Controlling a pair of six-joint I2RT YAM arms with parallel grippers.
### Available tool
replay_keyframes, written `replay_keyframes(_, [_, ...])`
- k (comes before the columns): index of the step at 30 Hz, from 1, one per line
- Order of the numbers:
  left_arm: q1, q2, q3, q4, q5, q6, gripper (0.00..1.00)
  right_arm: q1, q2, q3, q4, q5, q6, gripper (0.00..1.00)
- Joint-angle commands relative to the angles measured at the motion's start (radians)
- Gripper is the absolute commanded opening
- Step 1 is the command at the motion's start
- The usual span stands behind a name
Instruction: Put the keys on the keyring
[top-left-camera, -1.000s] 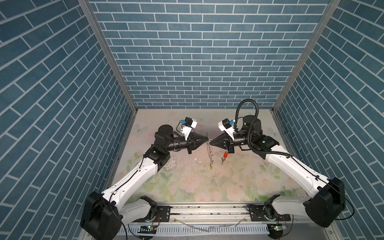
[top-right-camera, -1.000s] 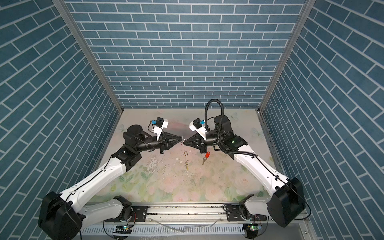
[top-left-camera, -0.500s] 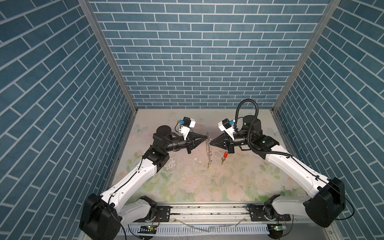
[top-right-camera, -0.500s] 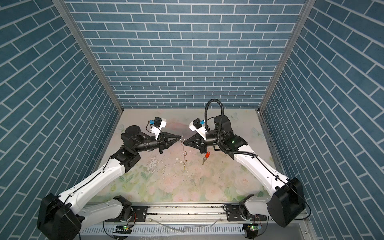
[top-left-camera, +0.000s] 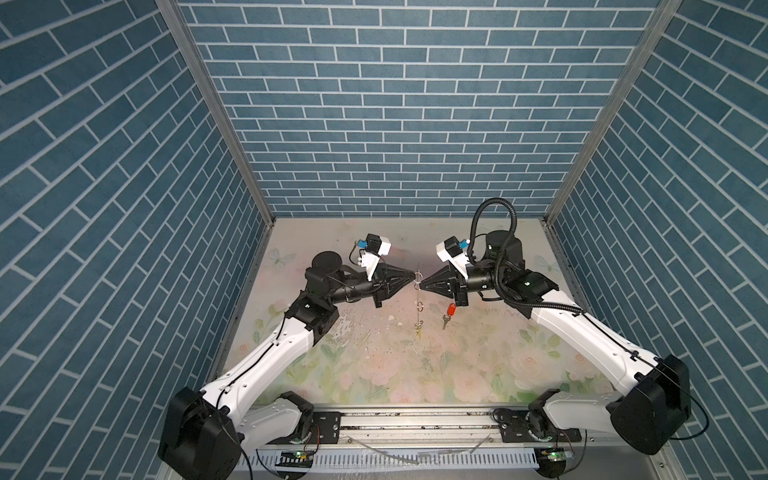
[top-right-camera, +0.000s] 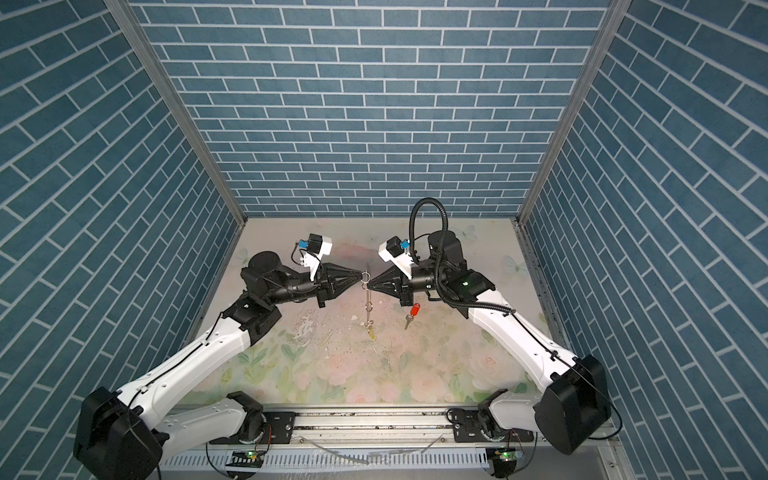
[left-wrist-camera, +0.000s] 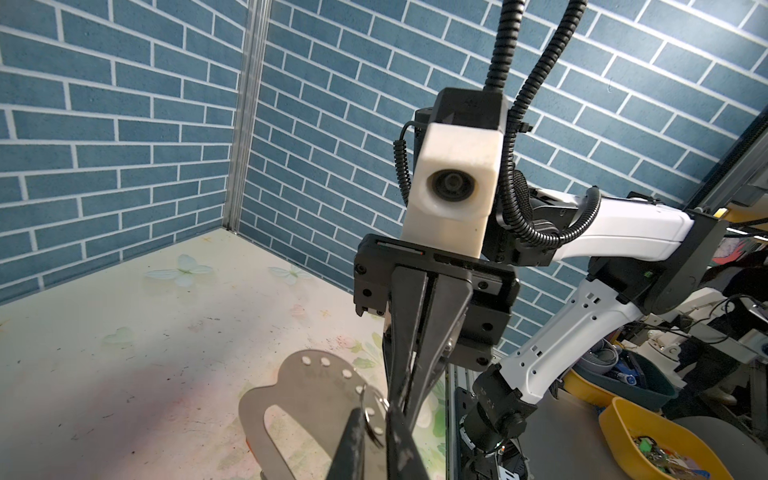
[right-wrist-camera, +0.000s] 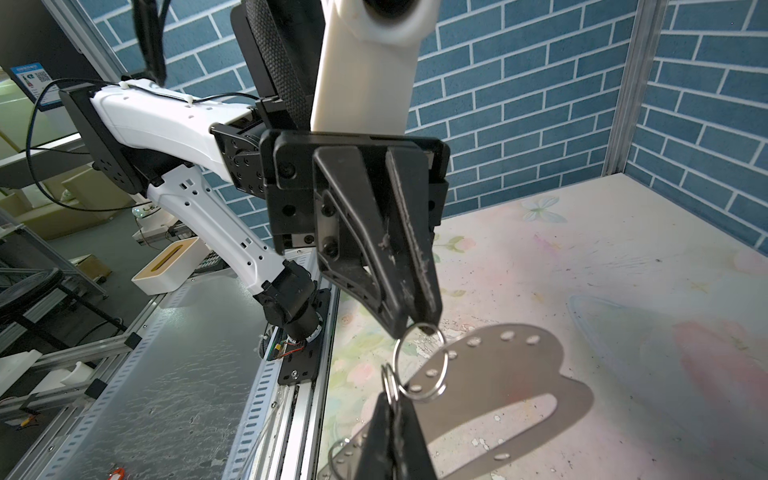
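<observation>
Above table (top-left-camera: 374, 365) centre, we see keyring (right-wrist-camera: 498, 374) hanging between claws: right gripper (top-left-camera: 421, 285) pressed together on it; left gripper (top-left-camera: 414, 279) at silver ring (right-wrist-camera: 395, 356), grip not discernible. Below dangles yellow-tagged key (top-right-camera: 371, 331), apparently threaded. Red-tagged key (top-right-camera: 414, 310) lies on table, still to fetch and thread.

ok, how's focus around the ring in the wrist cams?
Right wrist view: keyring and left gripper tip are sharp; the right gripper, close to the lens, is soft. Left wrist view: the right gripper is sharp; only the left jaws, close to the lens, are soft, and the silver ring is visible between them.
</observation>
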Motion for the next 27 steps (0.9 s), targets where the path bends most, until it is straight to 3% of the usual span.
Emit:
replay_keyframes(1, [-0.002, 0.015, -0.003, 0.039, 0.033, -0.016, 0.16, -0.003, -0.011, 0.031, 0.021, 0.004, -0.05, 0.0])
replay_keyframes(9, [-0.002, 0.038, 0.001, 0.058, 0.047, -0.041, 0.2, -0.004, -0.014, 0.035, 0.007, 0.008, -0.062, 0.0])
replay_keyframes(15, [-0.003, 0.042, 0.004, 0.043, 0.036, -0.038, 0.31, -0.004, -0.014, 0.036, -0.002, 0.005, -0.07, 0.0])
replay_keyframes(27, [-0.002, 0.063, 0.032, 0.016, 0.039, -0.035, 0.42, 0.0, -0.004, 0.051, -0.042, 0.007, -0.098, 0.0])
